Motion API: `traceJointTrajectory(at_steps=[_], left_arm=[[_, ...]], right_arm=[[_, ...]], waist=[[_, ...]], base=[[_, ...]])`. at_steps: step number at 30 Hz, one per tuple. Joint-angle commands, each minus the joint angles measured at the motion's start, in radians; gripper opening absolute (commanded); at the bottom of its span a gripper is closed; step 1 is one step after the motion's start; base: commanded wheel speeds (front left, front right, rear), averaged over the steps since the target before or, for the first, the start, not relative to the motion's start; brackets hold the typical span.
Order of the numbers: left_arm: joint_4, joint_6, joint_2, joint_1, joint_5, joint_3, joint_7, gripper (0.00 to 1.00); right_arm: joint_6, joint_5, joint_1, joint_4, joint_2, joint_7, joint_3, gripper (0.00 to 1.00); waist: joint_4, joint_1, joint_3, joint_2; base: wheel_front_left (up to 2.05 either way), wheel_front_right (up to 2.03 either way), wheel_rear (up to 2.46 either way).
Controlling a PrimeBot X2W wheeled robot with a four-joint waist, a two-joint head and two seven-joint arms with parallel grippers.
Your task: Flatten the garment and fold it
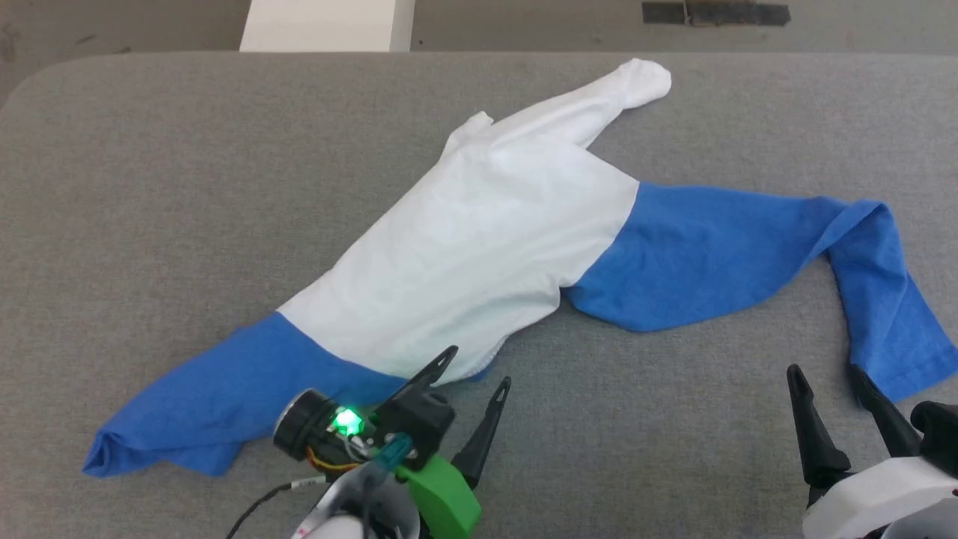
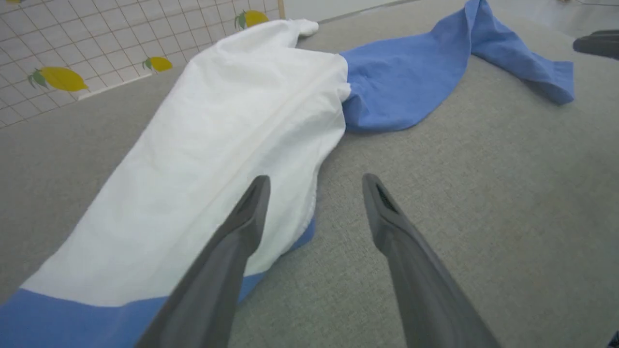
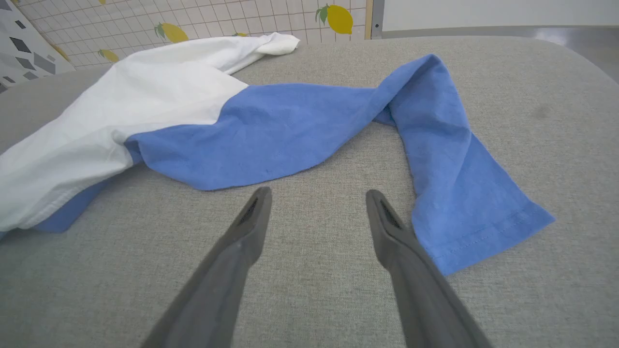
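Right now the long-sleeved shirt is lying spread and rumpled across the middle of the grey cloth-covered table, running slantwise from near left to far right in the head view. Its white body is sitting in the centre, with a white tip reaching toward the far edge. 1 blue sleeve is trailing off toward the near left. The other blue sleeve is stretching to the right, then bending back toward the robot, its hemmed cuff lying flat near the right hand.

The left hand is hovering at the near edge of the white body, its 2 fingers spread wide and gripping nothing. In the left wrist view 1 finger is showing over the white cloth and the other over bare table; whether either is touching, I cannot tell. The right hand is standing wide open too, holding nothing, its fingers over bare table with the cuff just beside the outer finger. Beyond the table a tiled wall printed with lemons is showing.
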Motion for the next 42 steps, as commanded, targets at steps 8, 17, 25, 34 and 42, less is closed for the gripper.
traceJointTrajectory(at_steps=[8, 17, 25, 34, 42], left_arm=[[0.231, -0.070, -0.043, -0.122, 0.027, -0.046, 0.012, 1.00], [0.507, -0.143, -0.109, -0.213, 0.003, -0.070, -0.013, 0.00], [0.557, -0.209, -0.151, -0.242, -0.074, -0.043, -0.069, 0.00], [-0.030, -0.210, -0.022, -0.035, -0.358, 0.045, 0.144, 0.00], [-0.047, -0.130, 0.052, 0.152, -0.408, 0.004, 0.234, 1.00]], right_arm=[[-0.001, 0.001, -0.030, 0.002, 0.001, -0.011, 0.000, 1.00], [-0.001, -0.010, -0.035, 0.004, 0.001, 0.000, 0.011, 1.00], [-0.001, -0.016, -0.025, 0.008, 0.001, 0.014, 0.013, 1.00], [-0.001, 0.003, 0.013, 0.020, 0.001, 0.020, 0.021, 1.00], [-0.001, -0.001, 0.009, 0.031, 0.001, 0.032, 0.023, 1.00]], waist=[[-0.026, 0.0000, 0.046, 0.0000], [-0.011, 0.0000, 0.043, 0.0000], [0.007, 0.0000, -0.008, 0.0000], [0.029, 0.0000, -0.047, 0.0000], [0.039, 0.0000, -0.041, 0.0000]], base=[[0.00, 0.00, 0.00], [0.00, 0.00, 0.00], [0.00, 0.00, 0.00], [0.00, 0.00, 0.00], [0.00, 0.00, 0.00]])
